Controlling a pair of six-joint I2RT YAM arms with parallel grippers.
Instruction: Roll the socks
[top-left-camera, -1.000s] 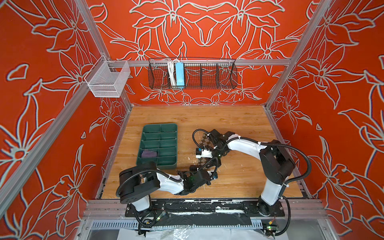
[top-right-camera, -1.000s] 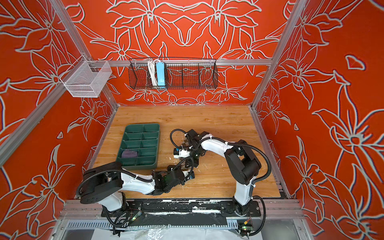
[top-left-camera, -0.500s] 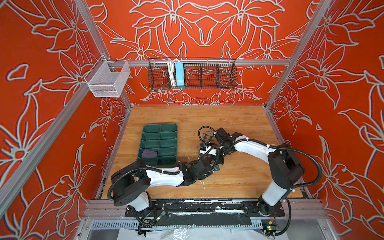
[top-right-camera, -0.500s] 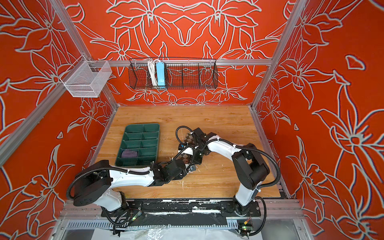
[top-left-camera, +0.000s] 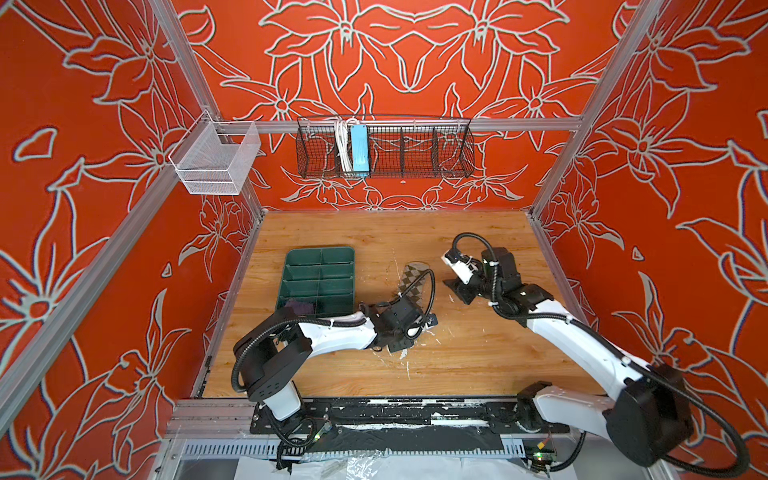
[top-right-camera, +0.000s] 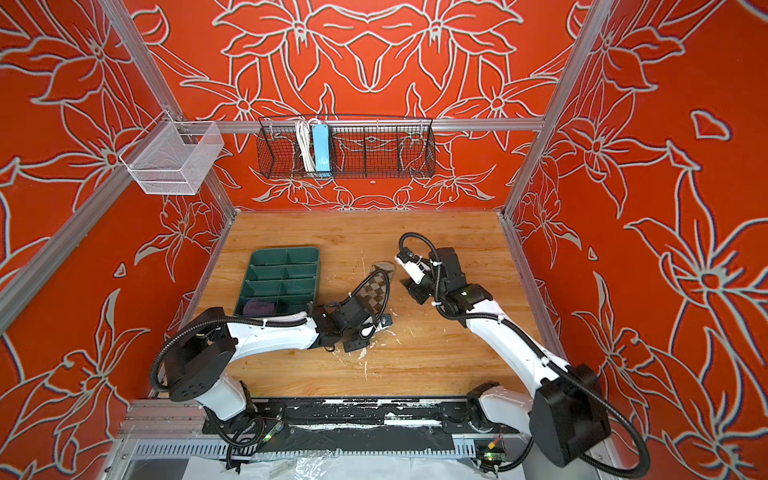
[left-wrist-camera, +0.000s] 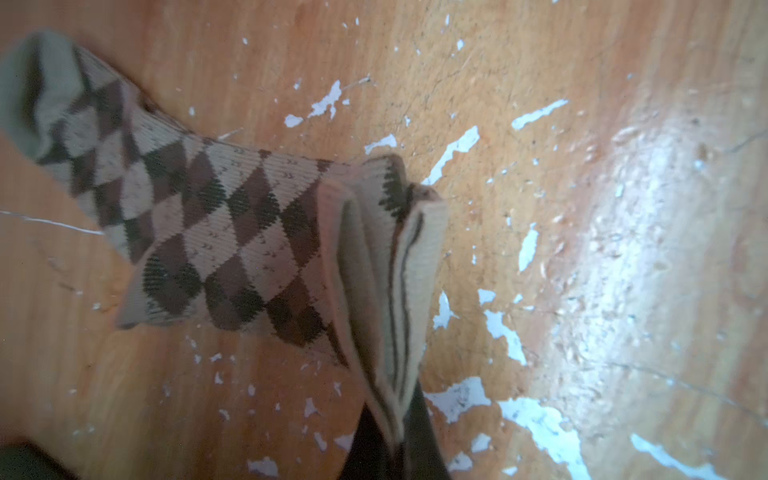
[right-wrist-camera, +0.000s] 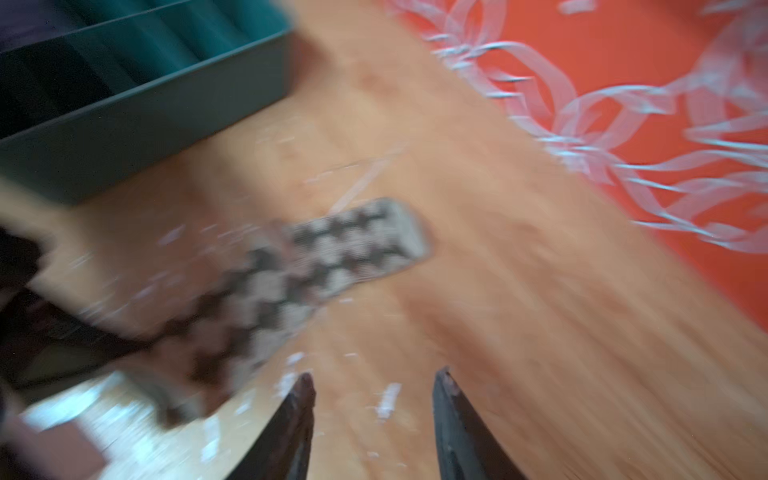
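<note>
The right gripper (right-wrist-camera: 372, 419) has just let go of the argyle sock (left-wrist-camera: 199, 232): its fingers (right-wrist-camera: 297, 419) now stand apart with only bare worktop (top-left-camera: 478, 353) between them, and the arm has drawn back from where both arms were bunched together a second ago. The left gripper (left-wrist-camera: 395, 453) keeps its fingers closed on the sock's cuff end, which stands bunched just ahead of them, while the rest of the sock trails away flat across the worktop toward its grey toe.

So the sock looks stretched out and ready for rolling, though no turn of the roll is made yet. The purple sock (top-left-camera: 298, 308) sits in a near compartment of the green tray (top-left-camera: 320, 253), which lies off to the side of the left fingers, well clear of the right ones.

The tray's right wall is the closest edge to the stretched sock, and a roll drifting that way could catch on it. Beyond the toe and around the right fingers the worktop is open, with room to work before the red walls (top-right-camera: 623, 208).
</note>
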